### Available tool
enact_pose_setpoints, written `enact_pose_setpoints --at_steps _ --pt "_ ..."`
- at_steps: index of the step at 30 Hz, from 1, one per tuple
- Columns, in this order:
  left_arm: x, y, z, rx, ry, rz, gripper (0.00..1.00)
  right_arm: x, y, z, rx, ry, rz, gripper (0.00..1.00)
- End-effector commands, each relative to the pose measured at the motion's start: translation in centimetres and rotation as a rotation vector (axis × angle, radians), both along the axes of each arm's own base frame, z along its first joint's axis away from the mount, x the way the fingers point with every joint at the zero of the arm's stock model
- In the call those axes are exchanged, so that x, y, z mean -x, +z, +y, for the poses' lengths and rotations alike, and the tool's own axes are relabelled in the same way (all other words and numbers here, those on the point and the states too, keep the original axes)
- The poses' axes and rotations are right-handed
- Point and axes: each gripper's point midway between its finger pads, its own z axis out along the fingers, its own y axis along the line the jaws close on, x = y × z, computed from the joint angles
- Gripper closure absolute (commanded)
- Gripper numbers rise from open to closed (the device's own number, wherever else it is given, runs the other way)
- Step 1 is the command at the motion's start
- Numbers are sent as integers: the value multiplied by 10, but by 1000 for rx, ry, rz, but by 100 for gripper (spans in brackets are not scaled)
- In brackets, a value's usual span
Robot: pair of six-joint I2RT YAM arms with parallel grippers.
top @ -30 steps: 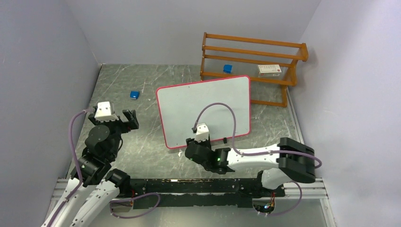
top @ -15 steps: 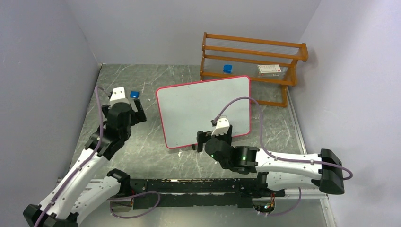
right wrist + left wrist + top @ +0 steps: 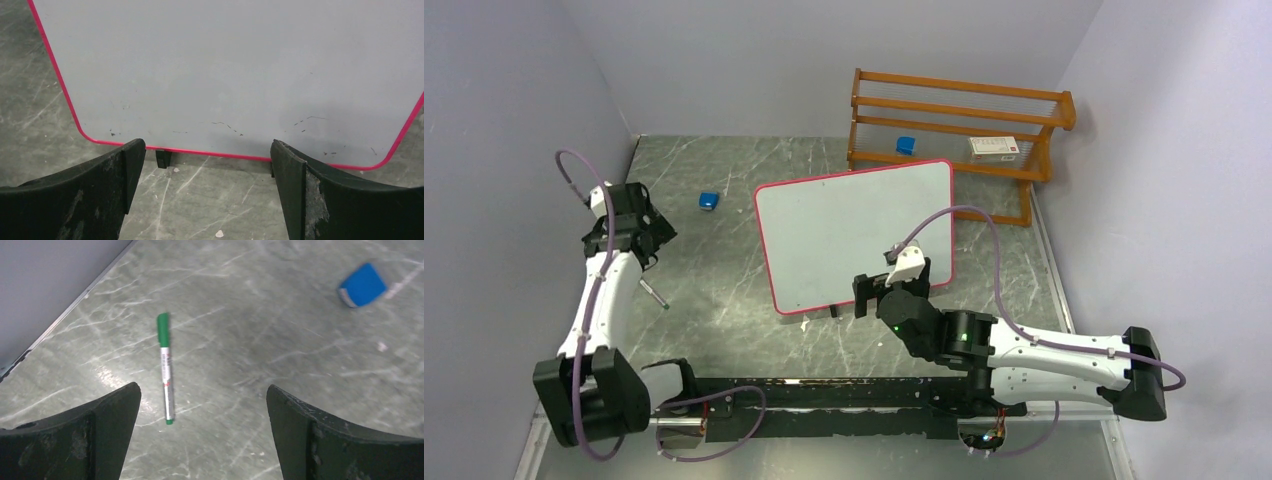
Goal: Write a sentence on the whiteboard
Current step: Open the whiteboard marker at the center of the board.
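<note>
Marbled tabletop (image 3: 200, 205), whiteboard (image 3: 225, 65) just beyond right hand (image 3: 207, 146)

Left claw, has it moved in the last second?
Yes. The left claw swung left, away from the whiteboard; it now sits left of the small blue block instead of right below it.

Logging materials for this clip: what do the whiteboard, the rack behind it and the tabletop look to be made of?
Whiteboard: smooth white coated panel, faintly scuffed near its lower edge, with a thin pink-red rim, likely plastic. Rack: orange-brown varnished wood, going by its colour and sheen. Tabletop: grey, white-veined, slightly glossy; it could be stone or printed laminate, I cannot tell which.
</note>
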Motion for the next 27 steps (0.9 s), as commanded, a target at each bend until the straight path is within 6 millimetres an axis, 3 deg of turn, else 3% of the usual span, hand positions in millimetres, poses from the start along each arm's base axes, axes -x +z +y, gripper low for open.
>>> enact_pose_setpoints --at_steps 1,3,9,17,27 --pt "7 -30 17 42 67 86 0 -3 6 -2 18 1 -24 0" --pt "10 -51 24 83 111 128 0 -3 6 0 19 11 -20 0" --pt "23 -100 43 207 194 205 20 -5 7 -6 34 -27 -15 0" --pt "28 -131 47 266 211 294 44 -5 7 -8 5 -44 -21 0" --pt "28 -165 43 365 182 363 55 -7 5 -5 21 -45 -17 0"
